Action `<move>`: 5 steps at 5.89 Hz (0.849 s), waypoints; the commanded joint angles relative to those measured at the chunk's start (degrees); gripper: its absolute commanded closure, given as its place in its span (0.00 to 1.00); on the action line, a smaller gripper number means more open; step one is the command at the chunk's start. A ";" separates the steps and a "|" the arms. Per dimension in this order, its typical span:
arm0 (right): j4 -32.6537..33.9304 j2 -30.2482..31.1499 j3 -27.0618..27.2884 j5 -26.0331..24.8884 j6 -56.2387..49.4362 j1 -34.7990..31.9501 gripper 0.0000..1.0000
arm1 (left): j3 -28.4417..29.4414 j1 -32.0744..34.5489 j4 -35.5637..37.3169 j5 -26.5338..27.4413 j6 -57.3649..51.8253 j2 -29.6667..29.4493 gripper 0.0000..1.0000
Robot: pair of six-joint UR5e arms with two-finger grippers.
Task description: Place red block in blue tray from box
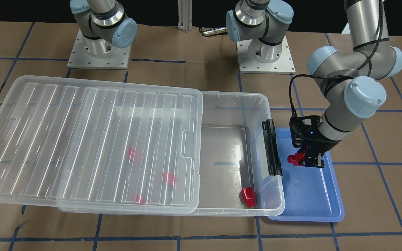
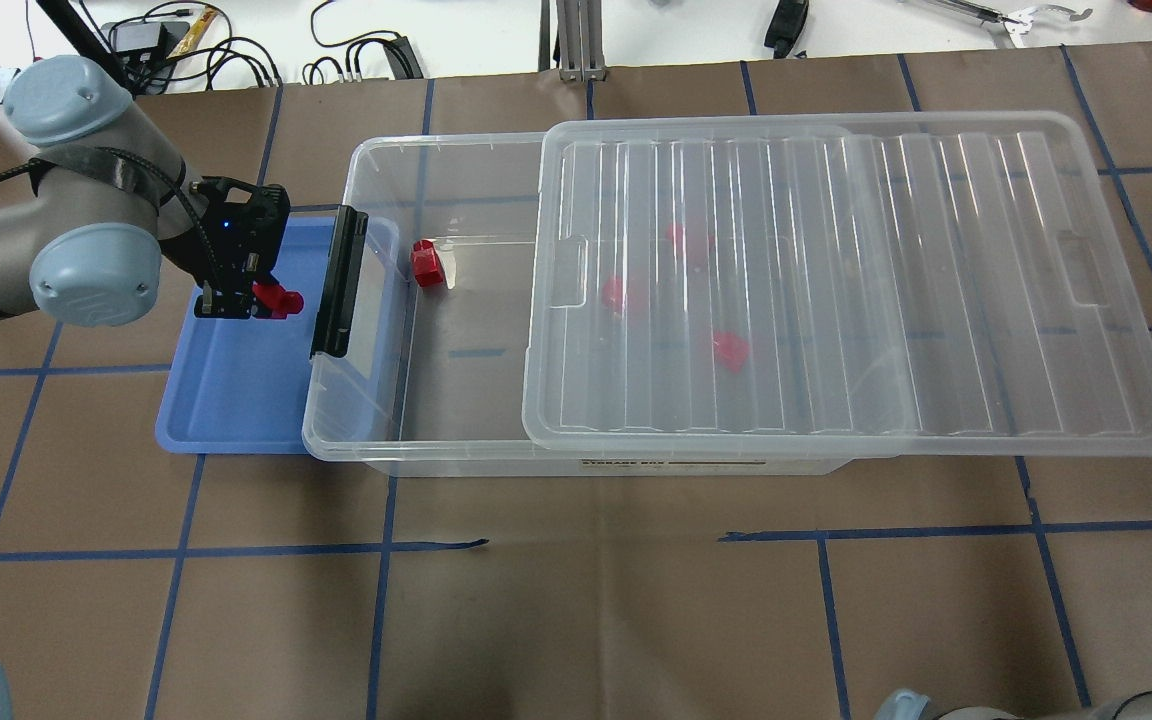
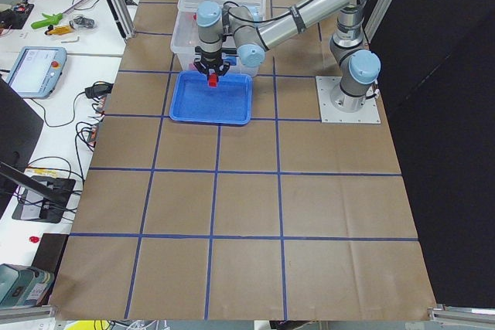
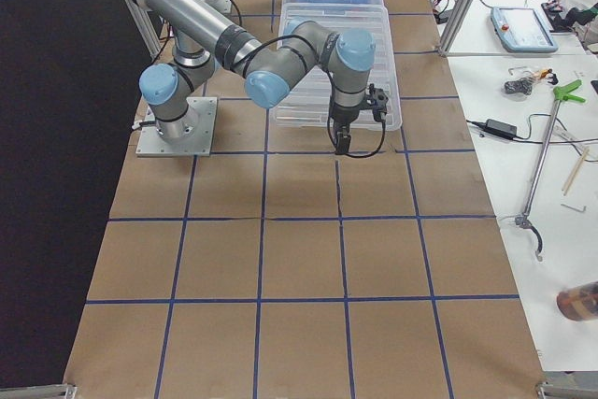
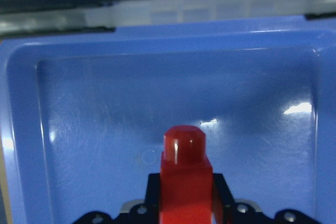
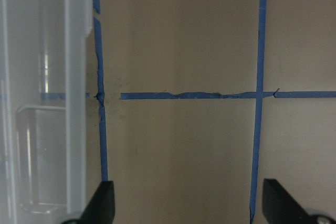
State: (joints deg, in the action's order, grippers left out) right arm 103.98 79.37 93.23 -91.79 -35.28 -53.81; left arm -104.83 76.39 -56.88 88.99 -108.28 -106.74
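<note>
Brown paper surface (image 1: 187, 230), blue tape grid (image 1: 218, 240), cluttered benches (image 3: 62, 36) alongside, black backdrop (image 3: 448, 113) behind. Pinches red block (image 1: 294, 159) in left claw (image 1: 307, 161) over blue tray (image 1: 312, 198), just beside latch end of box (image 1: 236, 96). Holds right claw (image 6: 189, 203) spread above paper, beside clear lid (image 1: 82, 139).

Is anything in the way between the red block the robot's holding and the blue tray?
No, nothing visible. The left end effector holds the red block right over the blue tray's bare floor. The black latch on the box is off to the side, not underneath.
</note>
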 commanded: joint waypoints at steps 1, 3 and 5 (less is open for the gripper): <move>3.41 0.43 4.48 -0.93 1.87 0.64 0.00 | -0.46 -0.10 2.11 0.04 -0.01 -2.42 0.81; 3.96 0.78 7.05 -0.40 2.14 0.55 0.00 | -0.37 -0.10 5.00 0.13 -0.01 -5.31 0.79; 3.60 1.57 7.32 0.21 2.15 -1.37 0.00 | -0.46 -0.10 5.02 0.04 -0.01 -5.76 0.77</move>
State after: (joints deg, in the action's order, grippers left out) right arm 107.71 80.62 100.34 -91.75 -33.11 -54.31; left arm -105.24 76.29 -52.02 89.05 -108.28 -112.14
